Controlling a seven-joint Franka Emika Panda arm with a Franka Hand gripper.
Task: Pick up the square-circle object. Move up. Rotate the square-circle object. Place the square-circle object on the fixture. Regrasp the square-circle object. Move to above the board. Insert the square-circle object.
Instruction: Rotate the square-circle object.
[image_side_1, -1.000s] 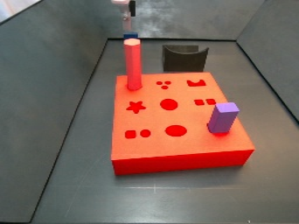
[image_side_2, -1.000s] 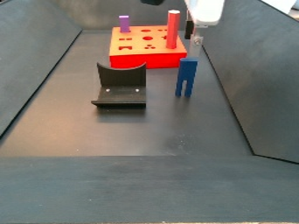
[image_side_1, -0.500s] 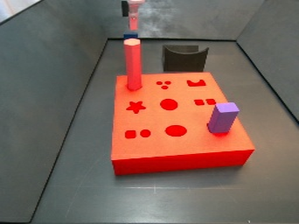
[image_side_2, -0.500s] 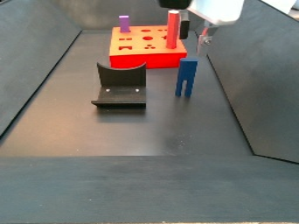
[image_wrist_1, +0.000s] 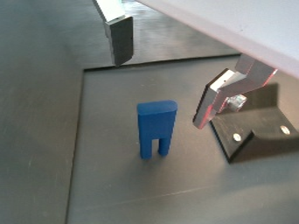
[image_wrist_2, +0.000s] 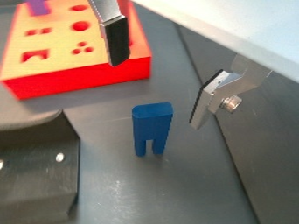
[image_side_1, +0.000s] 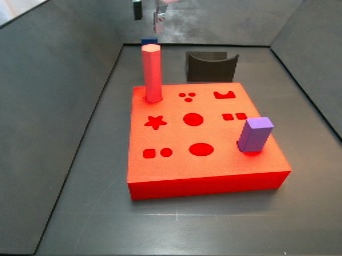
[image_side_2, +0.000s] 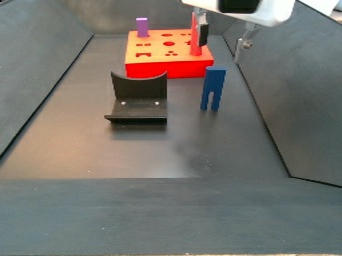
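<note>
You get two fixed side views facing each other across the thick red square board, both showing the gripper, two close downward wrist views sharing the small blue two-legged block.

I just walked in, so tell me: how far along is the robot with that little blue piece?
Barely begun. Nothing looks done: the blue piece stands on the floor beside the red board. In hand: the gripper hovers above it, jaws open and empty. Left: grasping, lifting, turning, resting it on the dark fixture, regrasping and inserting it.
</note>
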